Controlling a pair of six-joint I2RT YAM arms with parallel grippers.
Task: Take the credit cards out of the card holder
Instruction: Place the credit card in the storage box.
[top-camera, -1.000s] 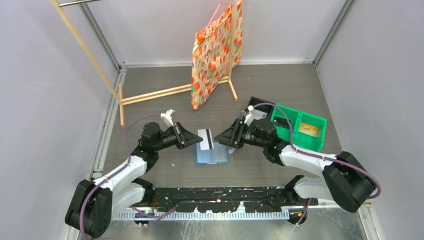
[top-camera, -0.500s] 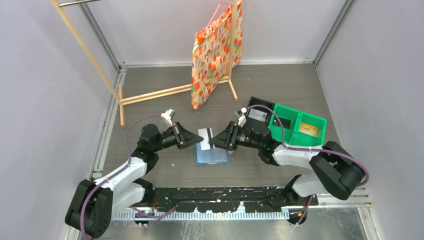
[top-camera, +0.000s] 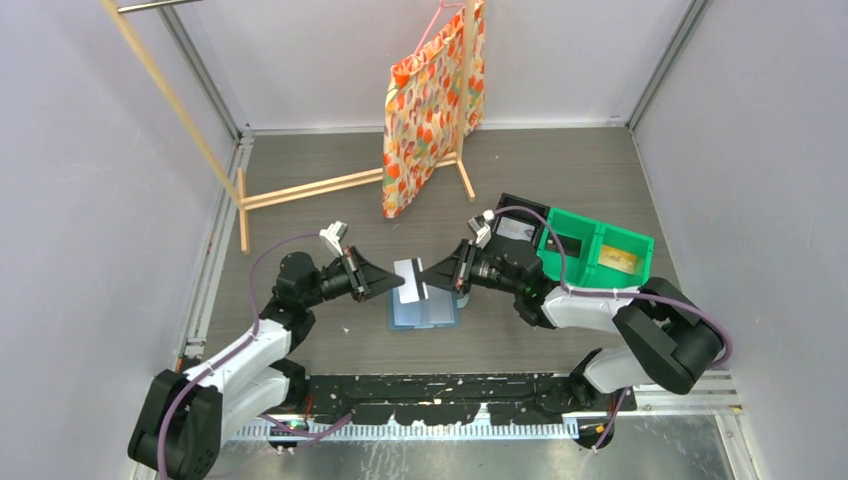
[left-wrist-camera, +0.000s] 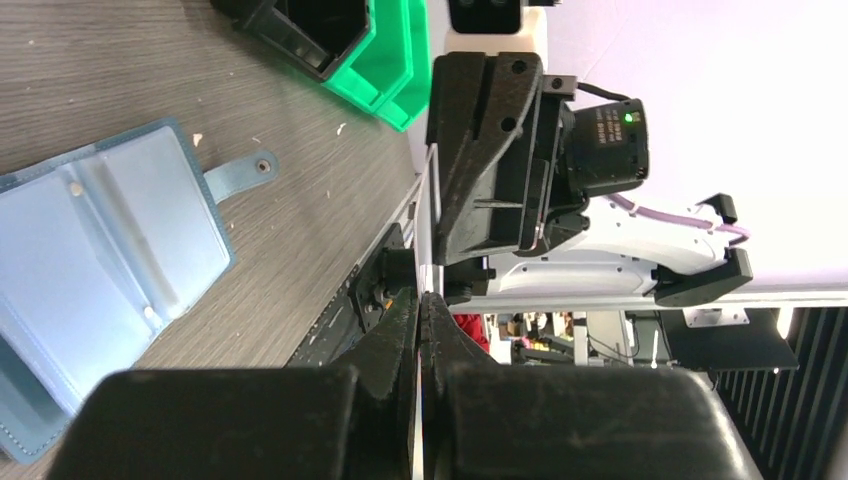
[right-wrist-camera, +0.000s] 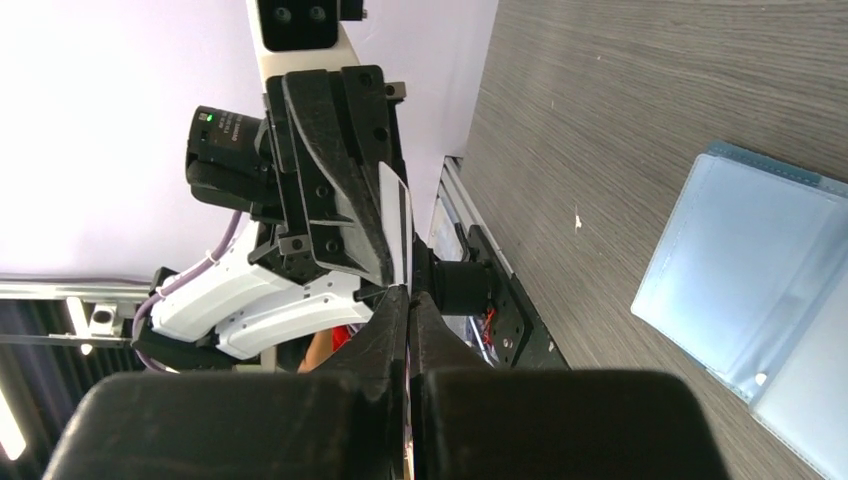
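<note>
The left gripper (top-camera: 397, 283) has its jaws pressed together on the left edge of 1 credit card (top-camera: 411, 281), a whitish card with a dark stripe. The card hangs clear of the table (top-camera: 300, 330), spanning the gap between the 2 sets of jaws. In the left wrist view it shows only as a thin edge running out from the closed fingertips.

The right gripper (top-camera: 428, 277) meets the card from the opposite side. Its jaws are closed down to a sliver on the card's right edge, so both grippers pinch the same card at once.

The card holder (top-camera: 425, 312) lies open and flat on the table, below and just nearer than both jaw tips, its pale blue inside facing up.

Behind the right jaws, along that arm, a black bin (top-camera: 515, 228) and a green bin (top-camera: 595, 255) sit side by side.
</note>
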